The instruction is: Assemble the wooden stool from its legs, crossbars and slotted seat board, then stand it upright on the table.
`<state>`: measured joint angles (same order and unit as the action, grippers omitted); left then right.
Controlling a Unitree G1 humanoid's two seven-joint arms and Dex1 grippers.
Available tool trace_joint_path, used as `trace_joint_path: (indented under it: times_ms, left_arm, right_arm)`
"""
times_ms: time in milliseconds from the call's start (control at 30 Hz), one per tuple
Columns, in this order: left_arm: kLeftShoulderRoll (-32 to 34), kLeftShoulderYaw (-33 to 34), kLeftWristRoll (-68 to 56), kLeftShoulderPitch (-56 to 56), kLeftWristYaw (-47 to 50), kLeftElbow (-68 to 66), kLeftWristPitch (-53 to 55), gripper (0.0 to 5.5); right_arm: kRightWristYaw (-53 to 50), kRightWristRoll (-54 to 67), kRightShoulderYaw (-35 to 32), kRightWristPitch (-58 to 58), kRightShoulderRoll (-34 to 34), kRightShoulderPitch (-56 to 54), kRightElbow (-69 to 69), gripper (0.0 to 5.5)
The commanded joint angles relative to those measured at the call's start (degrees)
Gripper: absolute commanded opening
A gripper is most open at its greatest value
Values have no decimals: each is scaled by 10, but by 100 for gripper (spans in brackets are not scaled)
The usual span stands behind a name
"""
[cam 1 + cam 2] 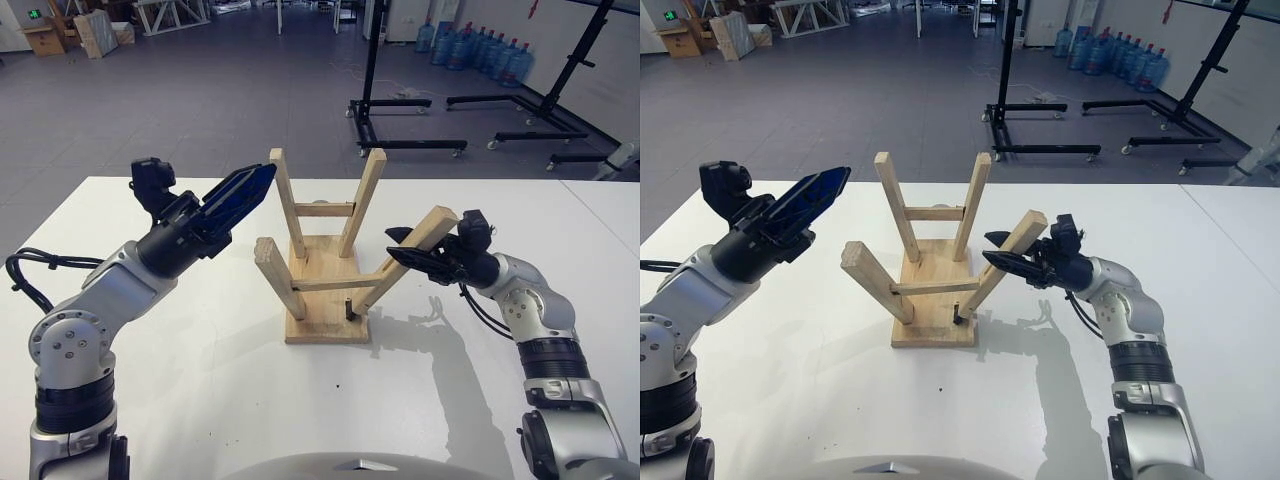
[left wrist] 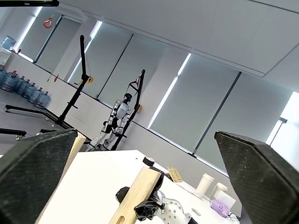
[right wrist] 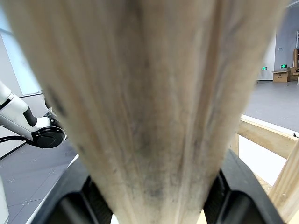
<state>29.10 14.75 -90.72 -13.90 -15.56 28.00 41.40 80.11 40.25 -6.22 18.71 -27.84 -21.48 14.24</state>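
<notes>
Jaws: right gripper (image 1: 392, 246) clamps one splayed leg (image 1: 428, 233); left gripper (image 1: 258, 183) agape, empty. Stool (image 1: 325, 209): pale wood, inverted (seat board (image 1: 325, 322) down).

Bare table (image 1: 200, 400) left and front of upturned stool (image 1: 325, 325), right flank barred by right gripper (image 1: 393, 245) clamping a leg (image 1: 428, 230) (three others jutting up).
</notes>
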Motion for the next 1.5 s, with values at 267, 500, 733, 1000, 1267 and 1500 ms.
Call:
trace_joint_path:
  times_ms: [267, 500, 733, 1000, 1267, 1500]
  left_arm:
    - [-1, -7, 7, 3, -2, 3, -4, 540]
    - [-1, -7, 5, 2, 2, 5, -5, 540]
    - [-4, -8, 4, 5, 4, 9, -5, 540]
    - [0, -9, 4, 3, 1, 5, -1, 540]
    - [-2, -13, 2, 0, 4, 6, -1, 540]
    - [-5, -16, 4, 2, 6, 8, -4, 540]
  right_arm:
    - [-11, 5, -12, 17, 1, -33, 1, 205]
    - [-36, 47, -36, 68, 5, -62, -28, 205]
    - [-8, 17, -15, 56, -10, -46, -21, 205]
    - [14, -20, -1, 18, -3, -53, 22, 205]
    - [33, -38, 17, 6, 3, -52, 36, 205]
    - [46, -50, 23, -6, 0, -84, 68, 205]
